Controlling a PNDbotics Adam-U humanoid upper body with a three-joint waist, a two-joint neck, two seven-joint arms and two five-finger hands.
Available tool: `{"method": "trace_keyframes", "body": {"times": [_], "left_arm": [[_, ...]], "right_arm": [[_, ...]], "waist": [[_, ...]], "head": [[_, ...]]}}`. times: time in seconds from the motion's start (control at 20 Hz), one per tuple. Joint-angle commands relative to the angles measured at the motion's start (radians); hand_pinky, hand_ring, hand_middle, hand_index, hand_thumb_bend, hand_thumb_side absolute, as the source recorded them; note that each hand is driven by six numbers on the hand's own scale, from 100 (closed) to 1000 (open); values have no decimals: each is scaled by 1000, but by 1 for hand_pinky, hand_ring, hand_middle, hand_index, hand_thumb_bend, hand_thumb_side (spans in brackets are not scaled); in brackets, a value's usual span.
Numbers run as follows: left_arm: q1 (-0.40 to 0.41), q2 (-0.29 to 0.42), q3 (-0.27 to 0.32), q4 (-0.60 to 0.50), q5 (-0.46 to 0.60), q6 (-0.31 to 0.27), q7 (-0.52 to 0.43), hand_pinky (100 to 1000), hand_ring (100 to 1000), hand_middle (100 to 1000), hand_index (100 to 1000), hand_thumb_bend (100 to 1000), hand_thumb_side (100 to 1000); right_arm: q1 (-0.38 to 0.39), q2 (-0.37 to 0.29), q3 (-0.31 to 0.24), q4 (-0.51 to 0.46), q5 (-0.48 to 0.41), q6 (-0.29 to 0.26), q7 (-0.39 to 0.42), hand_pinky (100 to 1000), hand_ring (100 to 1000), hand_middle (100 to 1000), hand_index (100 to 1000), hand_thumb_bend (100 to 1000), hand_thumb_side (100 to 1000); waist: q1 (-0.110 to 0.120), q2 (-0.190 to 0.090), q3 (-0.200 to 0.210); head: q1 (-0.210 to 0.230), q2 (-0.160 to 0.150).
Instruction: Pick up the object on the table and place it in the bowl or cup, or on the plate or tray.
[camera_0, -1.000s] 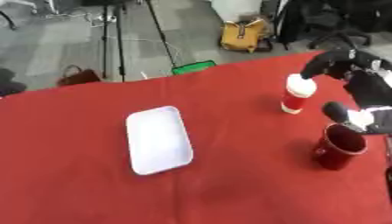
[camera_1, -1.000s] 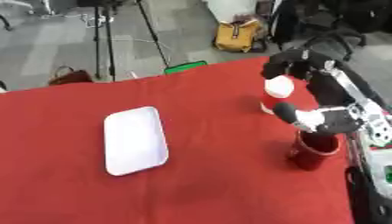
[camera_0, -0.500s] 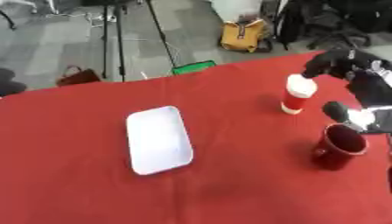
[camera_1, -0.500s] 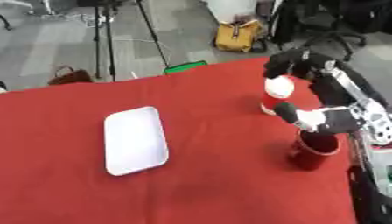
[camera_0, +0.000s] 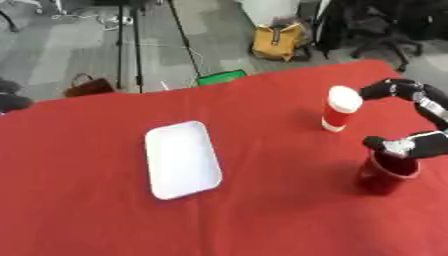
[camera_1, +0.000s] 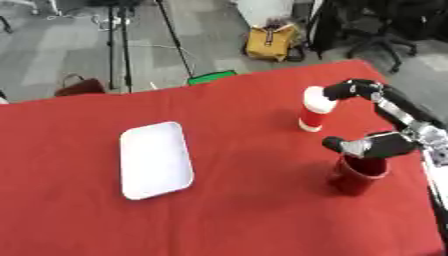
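Right robot hand (camera_0: 411, 147) at right edge of frame, fingers curled, hovers just over rim of dark red cup (camera_0: 385, 172); no object sits between fingers.

Judgement: bring hand down round cup to grip it, avoid nudging red-and-white bottle (camera_0: 339, 109) upright beyond.

White tray (camera_0: 181, 158) lies bare, centre-left on desk (camera_0: 262, 215).

Left robot hand not in frame.

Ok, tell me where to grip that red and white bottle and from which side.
Grip the red and white bottle round its red middle, below the white cap, coming in from its right, where the right hand already is. It stands upright, so a sideways wrap seems safest; the dark red cup stands nearer the robot.
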Motion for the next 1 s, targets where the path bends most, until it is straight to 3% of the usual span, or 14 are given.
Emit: {"method": "trace_keyframes", "body": {"times": [0.05, 0.4, 1.0], "left_arm": [[-3, 29, 2, -21, -4, -1, -4, 747, 653, 674, 784, 955, 683], [-3, 31, 1, -21, -6, 0, -6, 748, 653, 675, 784, 956, 683], [-3, 34, 1, -21, -7, 2, -8, 748, 653, 676, 784, 954, 684]], "right_arm": [[-4, -54, -4, 54, 49, -191, 135, 800, 783, 771, 878, 586, 547], [14, -79, 6, 169, 108, -233, 147, 807, 791, 780, 887, 582, 575], [26, -106, 14, 267, 155, -266, 145, 811, 795, 784, 889, 592, 596]], "waist": [[-4, -13, 0], [-9, -13, 2], [-15, -12, 6]], "head": [[3, 7], [4, 7], [6, 9]]}}
